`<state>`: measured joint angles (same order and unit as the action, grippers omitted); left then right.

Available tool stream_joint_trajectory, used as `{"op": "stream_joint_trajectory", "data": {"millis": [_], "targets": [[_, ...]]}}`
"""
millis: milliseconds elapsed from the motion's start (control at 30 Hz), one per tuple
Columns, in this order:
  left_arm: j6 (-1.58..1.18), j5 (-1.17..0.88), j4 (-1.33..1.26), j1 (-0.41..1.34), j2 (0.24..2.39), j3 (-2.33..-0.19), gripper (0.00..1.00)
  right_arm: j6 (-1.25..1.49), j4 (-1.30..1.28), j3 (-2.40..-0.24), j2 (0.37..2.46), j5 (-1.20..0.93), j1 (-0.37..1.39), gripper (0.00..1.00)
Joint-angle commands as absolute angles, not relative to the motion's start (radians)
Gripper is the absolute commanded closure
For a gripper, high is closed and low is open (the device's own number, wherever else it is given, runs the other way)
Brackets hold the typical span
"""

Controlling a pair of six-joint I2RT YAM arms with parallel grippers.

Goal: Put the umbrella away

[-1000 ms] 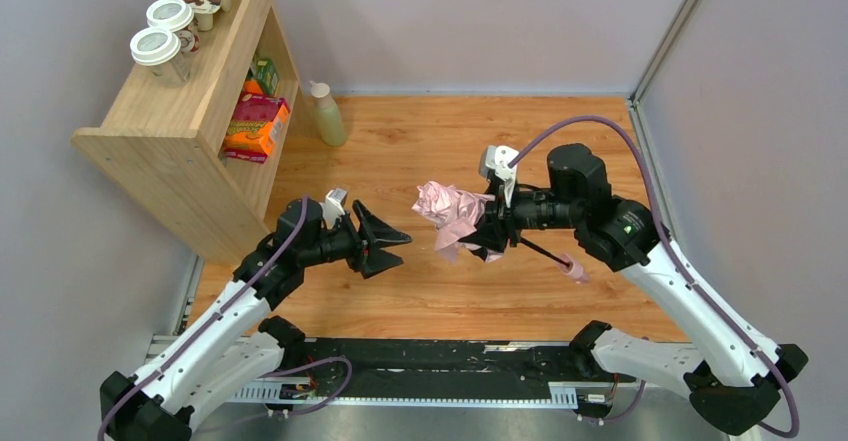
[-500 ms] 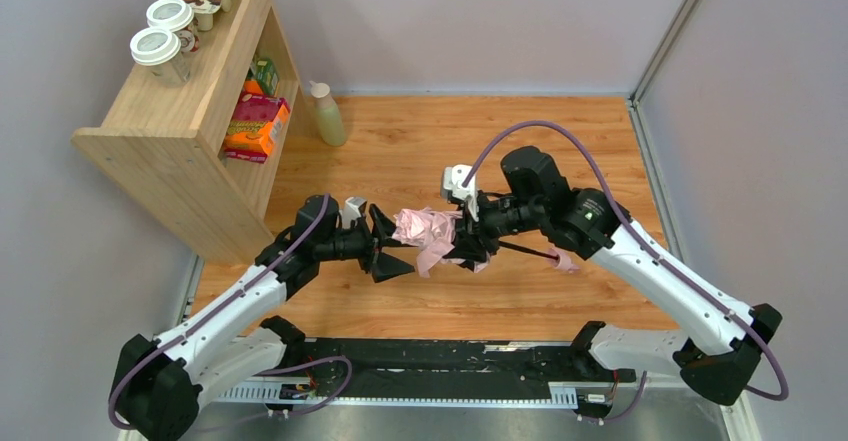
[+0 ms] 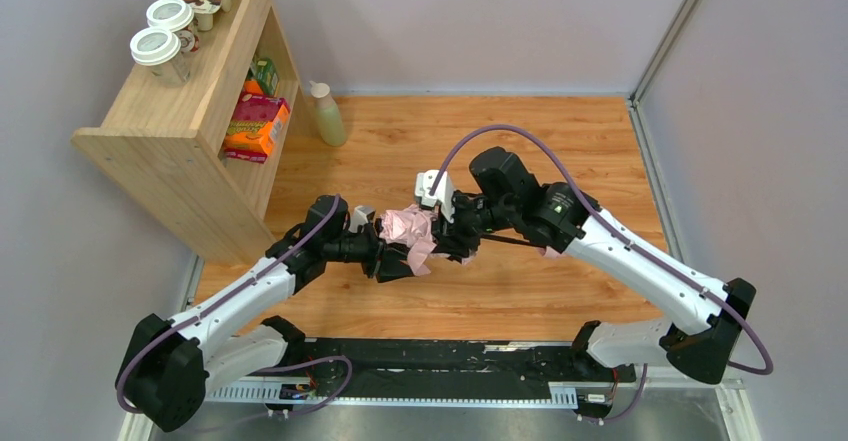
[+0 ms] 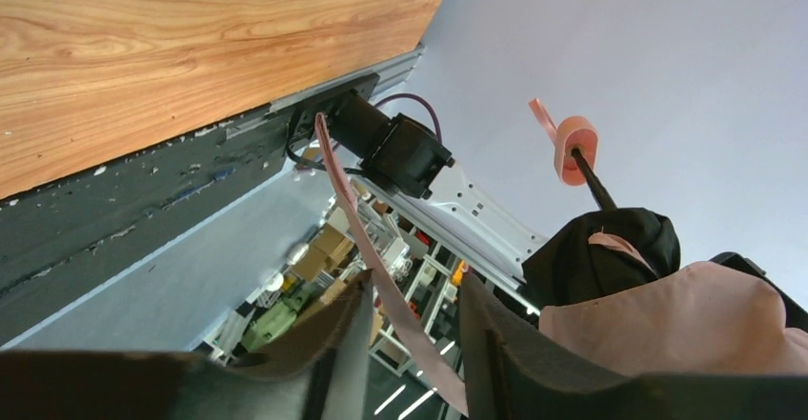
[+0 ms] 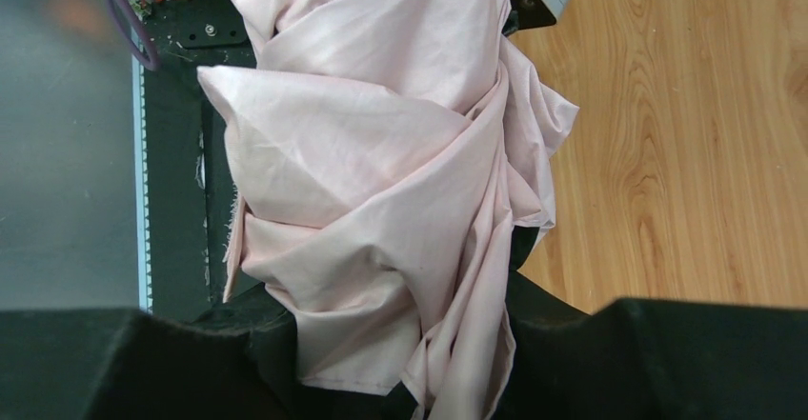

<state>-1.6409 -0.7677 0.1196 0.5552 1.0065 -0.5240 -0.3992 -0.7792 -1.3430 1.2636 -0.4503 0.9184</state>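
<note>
The umbrella hangs in the air over the table's middle, its crumpled pale pink canopy [image 3: 408,229] bunched between the two arms. My right gripper [image 3: 455,238] is shut on the canopy [image 5: 381,153], whose fabric fills the gap between its black fingers [image 5: 400,349]. The black shaft [image 4: 595,184] runs away to the small pink handle [image 4: 576,139], also seen behind the right wrist as the handle [image 3: 553,252]. My left gripper [image 3: 398,253] meets the canopy's other end with its jaws apart. A thin pink strap [image 4: 376,268] passes loosely through that left gripper [image 4: 416,291].
A wooden shelf unit [image 3: 190,111] stands at the back left with lidded cups [image 3: 160,51] on top and boxes [image 3: 255,126] inside. A pale green bottle [image 3: 327,114] stands beside it. Grey walls close in the table, and a black rail [image 3: 430,356] runs along the near edge.
The right arm has carried the umbrella leftward. The left arm has reached right to meet it, and its jaws have narrowed around the strap.
</note>
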Motion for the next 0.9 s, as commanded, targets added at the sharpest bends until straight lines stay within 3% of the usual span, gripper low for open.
{"op": "stream_joint_trajectory", "data": {"millis": [0, 100, 200, 300, 500, 667, 867], "targets": [[-1.96, -0.81, 0.258, 0.56, 1.006, -0.526, 0.6, -0.414, -0.661, -1.385, 1.259, -0.428, 0.928, 1.0], [-1.957, -0.801, 0.255, 0.56, 1.003, -0.519, 0.75, -0.41, -0.649, -1.39, 1.264, -0.436, 0.927, 1.0], [-1.96, -0.793, 0.236, 0.56, 1.006, -0.515, 0.79, -0.41, -0.655, -1.399, 1.273, -0.437, 0.933, 1.0], [-1.928, -0.787, 0.236, 0.56, 1.014, -0.515, 1.0, -0.405, -0.669, -1.41, 1.275, -0.44, 0.94, 1.0], [-1.736, -0.649, 0.207, 0.54, 1.028, -0.56, 1.0, -0.296, -0.73, -1.378, 1.232, -0.46, 0.976, 1.0], [-1.534, -0.584, 0.201, 0.525, 1.104, -0.621, 1.0, -0.112, -0.671, -1.249, 1.141, -0.596, 0.976, 1.0], [-1.54, -0.6, -0.052, 0.523, 1.154, -0.569, 1.0, -0.026, -0.696, -1.255, 1.112, -0.745, 0.974, 1.0]]}}
